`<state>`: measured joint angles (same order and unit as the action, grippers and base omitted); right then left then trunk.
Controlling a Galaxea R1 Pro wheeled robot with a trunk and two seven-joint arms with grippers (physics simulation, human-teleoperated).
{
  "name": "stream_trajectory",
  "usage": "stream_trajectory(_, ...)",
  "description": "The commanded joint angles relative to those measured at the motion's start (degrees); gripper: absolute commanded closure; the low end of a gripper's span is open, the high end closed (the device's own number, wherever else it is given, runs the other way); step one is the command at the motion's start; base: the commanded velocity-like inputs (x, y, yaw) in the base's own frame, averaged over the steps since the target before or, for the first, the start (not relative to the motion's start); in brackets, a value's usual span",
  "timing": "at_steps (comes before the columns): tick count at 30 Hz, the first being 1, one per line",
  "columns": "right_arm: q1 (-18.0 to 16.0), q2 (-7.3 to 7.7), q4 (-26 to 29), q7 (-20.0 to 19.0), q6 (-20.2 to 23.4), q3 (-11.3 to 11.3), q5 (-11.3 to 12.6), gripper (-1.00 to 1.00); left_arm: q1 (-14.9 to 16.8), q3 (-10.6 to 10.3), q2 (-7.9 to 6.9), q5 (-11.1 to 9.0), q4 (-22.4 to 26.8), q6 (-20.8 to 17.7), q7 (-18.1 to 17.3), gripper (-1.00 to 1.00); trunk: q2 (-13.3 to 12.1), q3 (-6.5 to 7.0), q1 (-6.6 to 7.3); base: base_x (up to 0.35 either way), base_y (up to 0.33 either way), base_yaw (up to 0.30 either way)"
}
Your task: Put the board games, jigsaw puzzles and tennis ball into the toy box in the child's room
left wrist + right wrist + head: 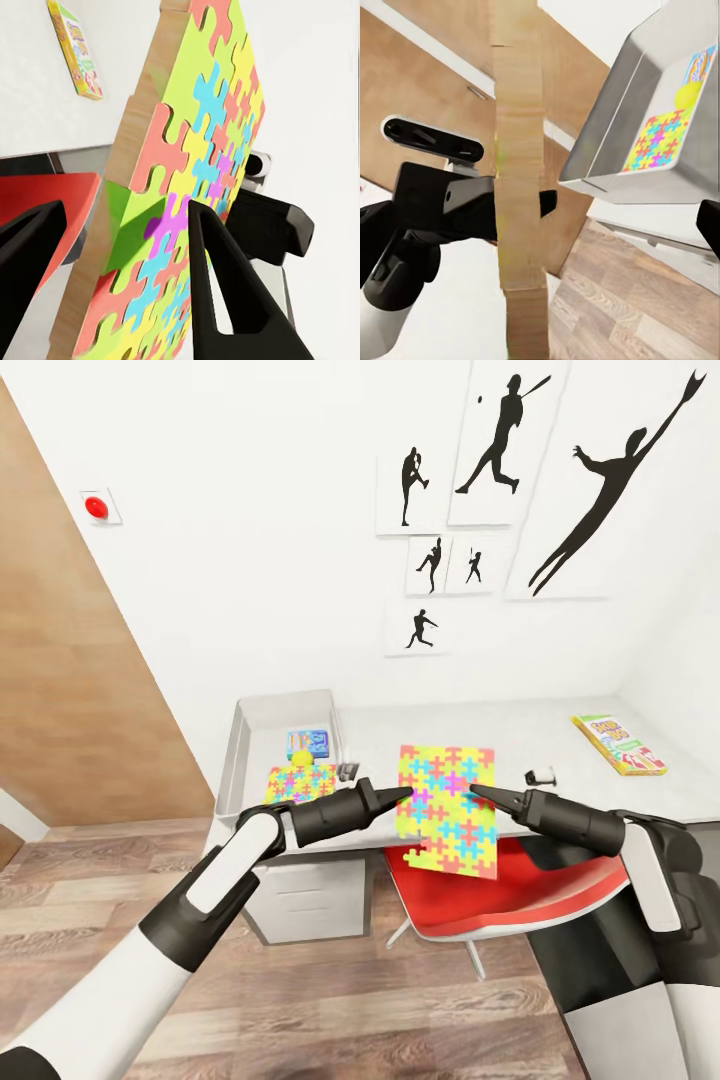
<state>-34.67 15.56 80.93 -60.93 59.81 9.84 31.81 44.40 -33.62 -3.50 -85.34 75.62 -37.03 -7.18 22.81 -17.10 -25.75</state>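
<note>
Both claws — left, right — flanking upright jigsaw puzzle.

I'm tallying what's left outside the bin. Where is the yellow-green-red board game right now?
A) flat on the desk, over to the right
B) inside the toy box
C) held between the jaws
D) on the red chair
A: the board game lies flat on the table, far from the toy box.

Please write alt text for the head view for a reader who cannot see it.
The left of two black grippers holds a multicoloured square jigsaw puzzle upright between them above a red chair. Behind, a grey toy box on the light grey table contains another puzzle, a yellow-green ball and a game box.
</note>
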Motion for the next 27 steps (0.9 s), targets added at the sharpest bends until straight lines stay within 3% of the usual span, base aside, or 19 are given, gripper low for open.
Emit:
stream_trajectory(1,-0.05,0.01,0.00,-0.26,0.19,0.04,-0.16,-1.00,0.06,-0.07,-0.04,-0.01,0.00,-0.06,-0.09,1.00,0.11,-0.10,-0.03,0.000,0.000,0.000)
stream_trajectory(6,-0.05,0.56,0.12,-0.25,0.19,0.42,-0.31,-1.00,-1.86,2.10,-2.13,0.00,3.60,0.23,0.71,1.00,0.11,-0.10,-0.03,0.000,0.000,0.000)
stream_trajectory(11,0.00,1.16,0.17,-0.25,0.19,2.53,-0.41,-1.00,-5.06,6.28,-4.31,0.01,8.32,0.16,4.04,1.00,0.11,-0.10,-0.03,0.000,0.000,0.000)
stream_trajectory(17,0.03,1.64,0.19,-0.31,0.19,4.11,-0.43,-1.00,-7.56,11.33,-5.34,-0.17,11.09,-0.21,7.68,1.00,0.11,-0.10,-0.03,0.000,0.000,0.000)
stream_trajectory(27,0.04,2.08,0.19,-0.33,0.19,4.55,-0.43,-1.00,-8.40,13.39,-5.77,-0.51,13.29,-0.76,9.76,1.00,0.11,-0.10,-0.03,0.000,0.000,0.000)
